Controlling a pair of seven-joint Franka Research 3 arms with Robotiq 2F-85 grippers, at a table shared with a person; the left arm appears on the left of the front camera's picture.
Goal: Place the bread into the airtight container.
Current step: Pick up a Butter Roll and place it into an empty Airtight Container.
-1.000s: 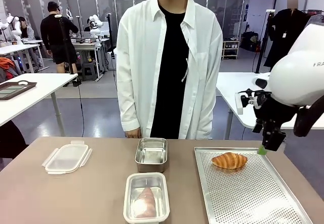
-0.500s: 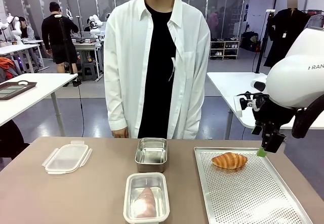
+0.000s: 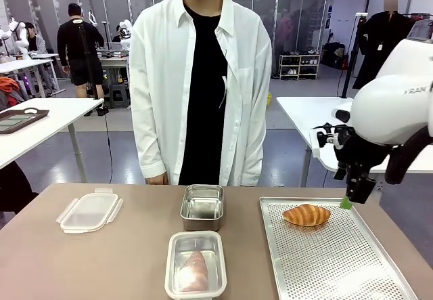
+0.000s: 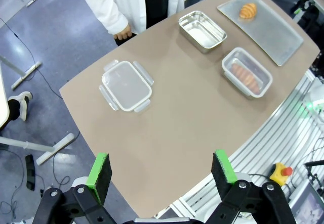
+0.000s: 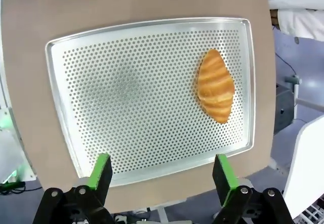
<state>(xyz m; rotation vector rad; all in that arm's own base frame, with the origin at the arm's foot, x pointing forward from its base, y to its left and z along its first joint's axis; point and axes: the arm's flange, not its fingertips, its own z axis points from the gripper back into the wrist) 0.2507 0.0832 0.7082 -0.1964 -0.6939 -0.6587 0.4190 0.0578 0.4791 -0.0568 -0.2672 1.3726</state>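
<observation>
Golden-brown, ridged croissant (image 3: pixel 306 215) lying flat at the far end of the perforated metal tray (image 3: pixel 338 273), on the table's (image 3: pixel 101 259) right side. Long axis running left-right, tapered tips pointing toward the tray's side rims. Right jaws hanging wide open above the tray, gripping nothing; left jaws gaping empty too.

- Front camera: at the table's (image 3: pixel 101 259) near edge, facing the person (image 3: pixel 203 76) at twelve o'clock.
- Left wrist: high above the whole table, tray (image 4: pixel 273 29) at two o'clock.
- Right wrist: close over that tray.
</observation>
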